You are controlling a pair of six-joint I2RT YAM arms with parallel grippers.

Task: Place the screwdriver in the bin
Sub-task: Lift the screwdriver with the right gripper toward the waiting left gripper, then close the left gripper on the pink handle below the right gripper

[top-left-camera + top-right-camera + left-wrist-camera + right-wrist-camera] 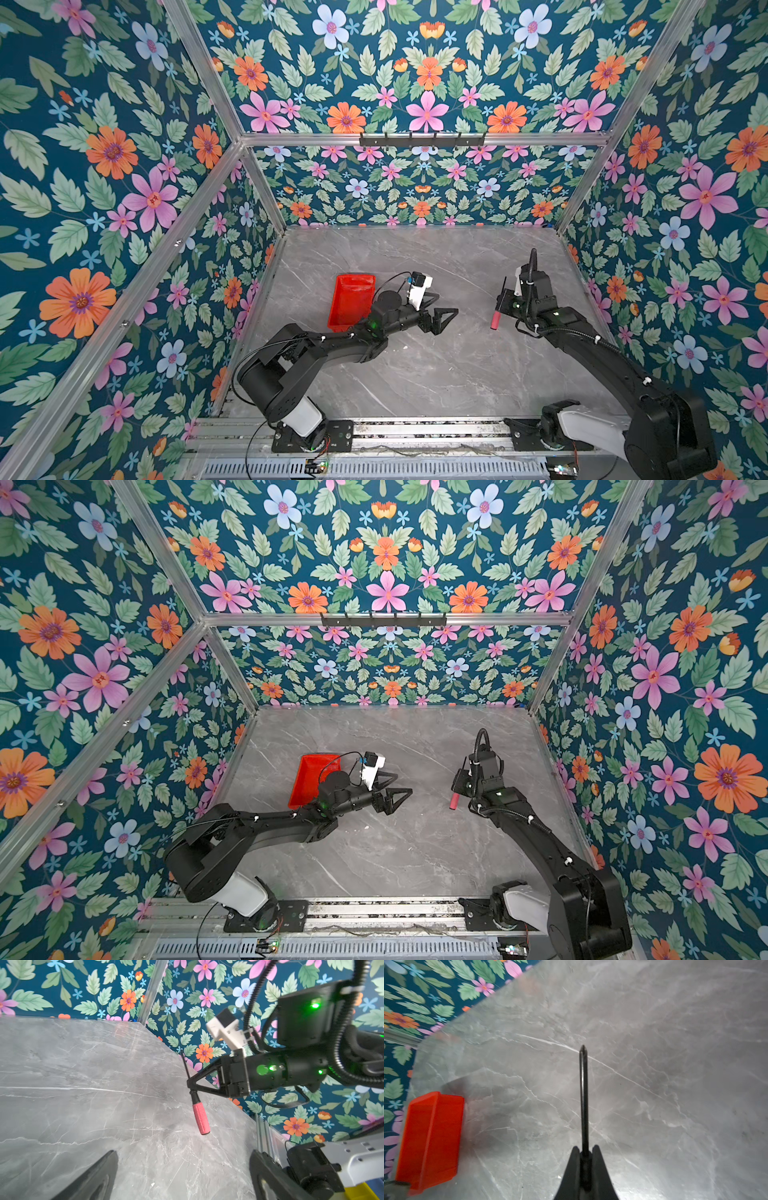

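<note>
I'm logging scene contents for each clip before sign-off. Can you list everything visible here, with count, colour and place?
screwdriver: 1; pinkish-red handle, black shaft; held by the right gripper, over the table's right half
bin: 1; bright red, nothing seen inside; on the table, left of centre
table: 1; grey marble pattern; cell floor
hook rail: 1; black; on the back crossbar
frame bars: several; silver; along the cell edges
walls: floral print on dark teal; all round
left gripper: 1; black; open and empty, to the right of the bin
right gripper: 1; black; shut on the screwdriver's shaft
</note>
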